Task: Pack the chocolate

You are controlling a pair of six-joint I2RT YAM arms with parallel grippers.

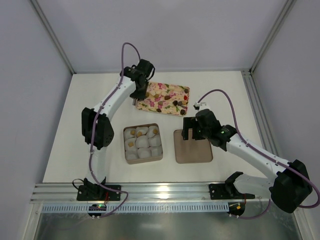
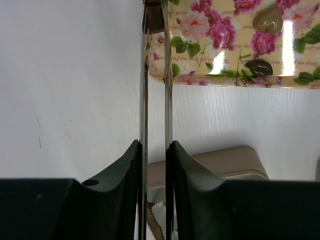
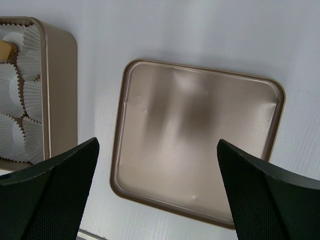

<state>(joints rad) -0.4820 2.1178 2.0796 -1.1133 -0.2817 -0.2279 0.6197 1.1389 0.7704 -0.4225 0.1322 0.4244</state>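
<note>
Several small chocolates, tan and dark brown, lie on the floral tray [image 1: 165,97]; the left wrist view shows a tan piece [image 2: 270,20] and a dark piece [image 2: 259,66]. Four tan pieces [image 1: 154,131] sit in white paper cups in the square box [image 1: 142,159]. My left gripper [image 1: 139,94] is at the tray's left end, shut on thin metal tweezers [image 2: 155,145]. A dark brown piece [image 2: 155,19] seems to sit between their tips. My right gripper [image 1: 192,134] is open and empty, hovering over the box lid [image 3: 200,145].
The lid [image 1: 192,152] lies upside down just right of the box. The box rim also shows in the left wrist view [image 2: 225,160] and the right wrist view [image 3: 60,75]. Metal rails run along the table's near edge and right side.
</note>
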